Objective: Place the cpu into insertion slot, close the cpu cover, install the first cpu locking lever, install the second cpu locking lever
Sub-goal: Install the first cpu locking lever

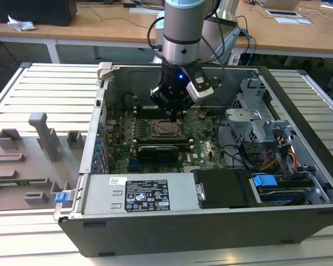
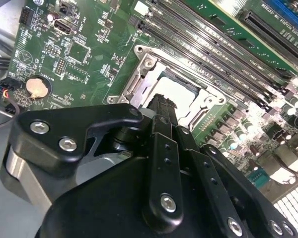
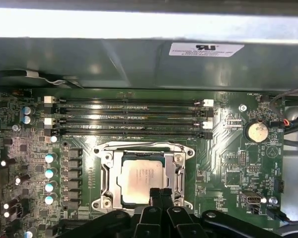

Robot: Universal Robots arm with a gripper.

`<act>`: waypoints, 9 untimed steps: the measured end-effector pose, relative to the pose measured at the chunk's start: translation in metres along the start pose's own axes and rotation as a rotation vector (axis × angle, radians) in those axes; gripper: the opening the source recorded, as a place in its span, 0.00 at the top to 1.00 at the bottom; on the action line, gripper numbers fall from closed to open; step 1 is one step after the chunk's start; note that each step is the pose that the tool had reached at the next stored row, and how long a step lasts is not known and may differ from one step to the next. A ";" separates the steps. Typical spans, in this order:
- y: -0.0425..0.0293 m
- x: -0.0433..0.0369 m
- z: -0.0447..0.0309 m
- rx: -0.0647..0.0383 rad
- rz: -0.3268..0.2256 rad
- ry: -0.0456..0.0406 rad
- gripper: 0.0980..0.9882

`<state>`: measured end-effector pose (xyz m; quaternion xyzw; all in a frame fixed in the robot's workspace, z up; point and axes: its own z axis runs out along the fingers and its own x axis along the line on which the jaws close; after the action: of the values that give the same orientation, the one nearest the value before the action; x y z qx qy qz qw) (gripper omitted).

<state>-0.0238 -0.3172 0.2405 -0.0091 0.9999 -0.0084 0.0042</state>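
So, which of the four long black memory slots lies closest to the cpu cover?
The slot running directly along the edge of the cpu cover. The other three slots lie beyond it, toward the grey case wall.

The arm comes straight down from above, its silver wrist section vertical and a small blue light glowing on the black housing below it. The tool (image 1: 172,113) points downward, its black linkages folded in close together. In both wrist views the two fingers (image 3: 160,196) sit pressed together side by side, tips narrow and closed.
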 end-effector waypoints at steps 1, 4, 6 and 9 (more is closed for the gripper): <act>0.0000 0.0000 -0.0016 0.000 0.000 0.0000 0.99; -0.0001 -0.0001 -0.0088 0.000 0.000 0.0000 0.99; -0.0002 -0.0001 -0.0126 0.000 0.000 0.0001 0.99; -0.0003 -0.0001 -0.0167 0.000 0.000 0.0000 0.99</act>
<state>-0.0239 -0.3172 0.2572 -0.0091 0.9999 -0.0084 0.0042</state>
